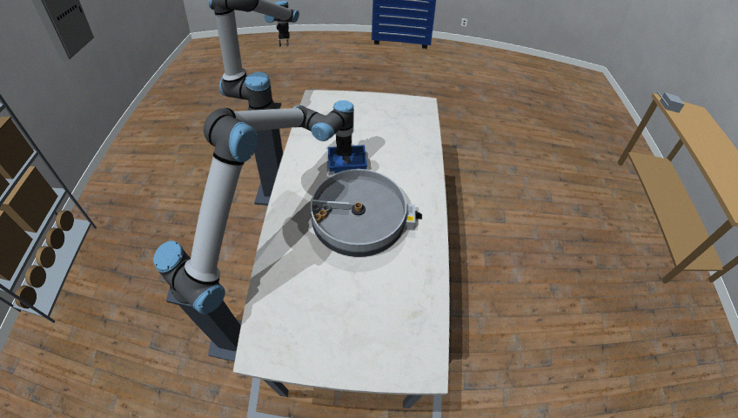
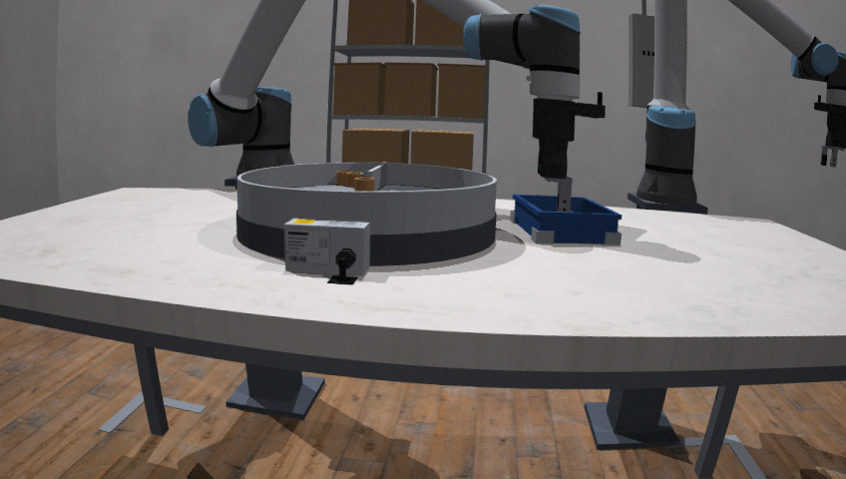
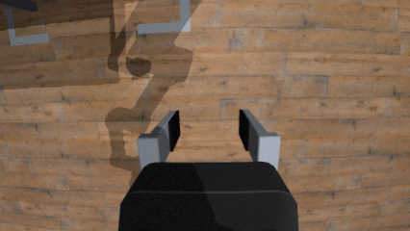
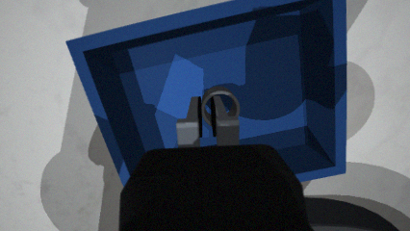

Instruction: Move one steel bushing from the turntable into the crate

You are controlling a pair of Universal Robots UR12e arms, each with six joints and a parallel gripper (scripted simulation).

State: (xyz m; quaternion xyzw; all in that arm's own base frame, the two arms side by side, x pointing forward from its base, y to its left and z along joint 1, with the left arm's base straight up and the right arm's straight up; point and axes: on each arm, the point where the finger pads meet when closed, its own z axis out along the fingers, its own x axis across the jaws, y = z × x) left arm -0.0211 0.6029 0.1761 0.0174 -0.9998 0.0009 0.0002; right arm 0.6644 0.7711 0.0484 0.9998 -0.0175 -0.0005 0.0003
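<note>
The grey box [image 1: 412, 217] [image 2: 327, 246] at the near side of the turntable [image 1: 358, 249] [image 2: 366, 209] carries a yellow sticker, rows of dark print and what looks like a barcode. The lettering is too small to read, and it shows no legible brand.

The right gripper [image 1: 345, 159] [image 2: 564, 208] [image 4: 206, 108] is clenched on the wall of the steel bushing [image 4: 220, 89], its fingers only narrowly apart, one of them inside the ring. The left gripper [image 1: 283, 43] [image 2: 829, 155] [image 3: 209, 122] is released, its fingers wide apart over the wooden floor [image 3: 337, 111], holding nothing.

The bushing sits between the right gripper's fingertips, over the inside of the blue crate [image 1: 347, 167] [image 2: 585, 228] [image 4: 341, 38], right of the turntable in the exterior view. Those fingertips reach below the crate's near rim; whether the bushing touches the crate's bottom cannot be told. The crate sits level, the visible grey corner guides [image 2: 543, 237] at its near corners. On the turntable, brass-coloured bushings [image 1: 323, 212] [image 2: 363, 183] stand by the divider [image 1: 333, 204] [image 2: 376, 176].
</note>
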